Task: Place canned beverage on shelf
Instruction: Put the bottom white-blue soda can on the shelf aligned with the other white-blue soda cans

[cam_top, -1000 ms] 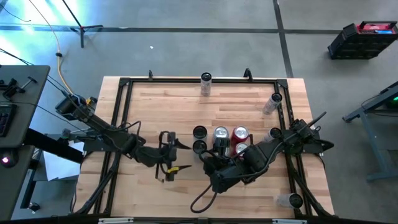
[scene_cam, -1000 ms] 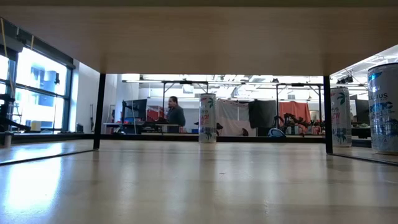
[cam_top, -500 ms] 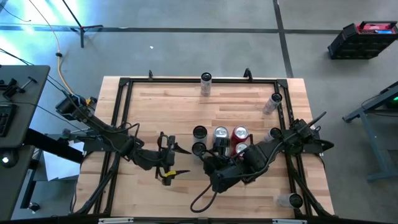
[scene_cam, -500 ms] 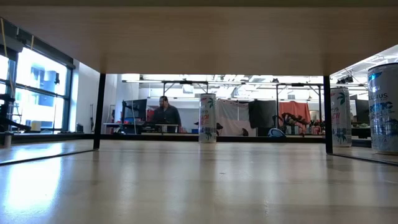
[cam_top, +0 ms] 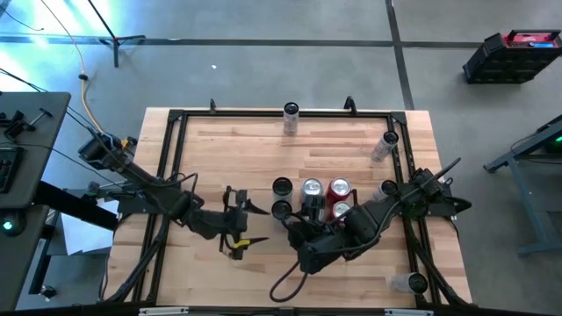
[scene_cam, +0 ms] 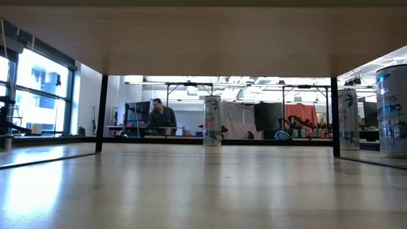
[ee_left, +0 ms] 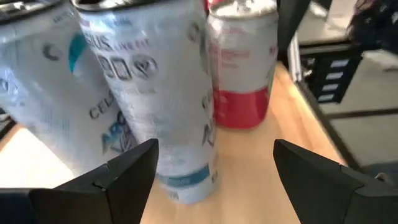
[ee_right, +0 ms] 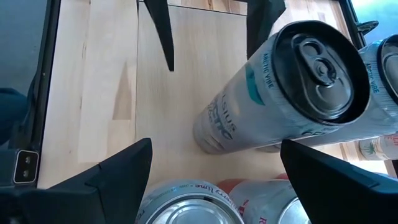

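**Kid:** Wood everywhere! Did anything move just now?

**Me:** Hardly anything. My left gripper (cam_top: 255, 222) has slid a tiny bit and my right gripper (cam_top: 294, 230) has not moved. The bunch of cans (cam_top: 312, 197) stands just as it did a second ago. The only big mover is the person (scene_cam: 162, 117) far off in the room, who has walked toward 9 o'clock.

**Kid:** Are you holding a can?

**Me:** No. Both sets of fingers are spread wide and pinch nothing. My left gripper sits at 9 o'clock of the bunch, looking at the nearest black-topped can (ee_left: 155, 99), just beside it. My right gripper hangs at 6 o'clock of the bunch, looking down on the can tops.

**Kid:** So is the job going on?

**Me:** I think I am pausing. The bunch stands on the light wood of the shelf (cam_top: 307, 167), a little toward 3 o'clock from the middle. From above I cannot pick out its thin rails. More cans wait elsewhere: a far can (cam_top: 291, 111) at 12 o'clock, a side can (cam_top: 386, 140) at 2 o'clock, and a corner can (cam_top: 413, 283) at 5 o'clock. I guess one of those goes next.

**Kid:** What is the table like?

**Me:** The table (cam_top: 228, 158) is smooth, pale planks with a black frame round it. Past it are a grey floor (cam_top: 263, 53), bright windows (scene_cam: 38, 89) and desks.
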Controlling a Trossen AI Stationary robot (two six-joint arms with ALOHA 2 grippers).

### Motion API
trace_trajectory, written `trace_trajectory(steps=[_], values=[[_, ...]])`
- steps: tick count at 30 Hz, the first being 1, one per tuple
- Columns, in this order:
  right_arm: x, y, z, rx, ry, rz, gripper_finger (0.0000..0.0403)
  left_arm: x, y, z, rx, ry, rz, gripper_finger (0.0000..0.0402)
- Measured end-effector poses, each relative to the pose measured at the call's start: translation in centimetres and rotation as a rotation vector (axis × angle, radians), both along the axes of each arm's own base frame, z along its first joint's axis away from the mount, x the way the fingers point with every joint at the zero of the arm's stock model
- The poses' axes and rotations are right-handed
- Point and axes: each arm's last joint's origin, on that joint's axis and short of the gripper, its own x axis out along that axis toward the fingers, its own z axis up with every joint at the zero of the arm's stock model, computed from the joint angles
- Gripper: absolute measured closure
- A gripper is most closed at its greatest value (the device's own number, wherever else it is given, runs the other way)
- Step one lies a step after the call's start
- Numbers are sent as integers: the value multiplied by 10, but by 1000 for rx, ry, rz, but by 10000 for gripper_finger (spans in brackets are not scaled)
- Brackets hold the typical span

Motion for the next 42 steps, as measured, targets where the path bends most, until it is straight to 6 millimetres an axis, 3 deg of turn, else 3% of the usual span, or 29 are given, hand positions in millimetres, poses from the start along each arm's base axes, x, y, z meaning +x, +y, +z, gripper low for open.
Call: trace_trajectory(steps=[10,28,34,42], values=[[0,0,0,-1,1,2,61,-7,-9,1,23,-13,19,94],[0,-1,0,-28,-10,-7,61,1,1,3,14,-31,13,94],[-1,1,0,-32,-6,-1,61,-11,-6,14,1,-67,-24,94],[-1,1,0,-25,-8,-9,61,-9,-15,8,-14,-57,-72,94]])
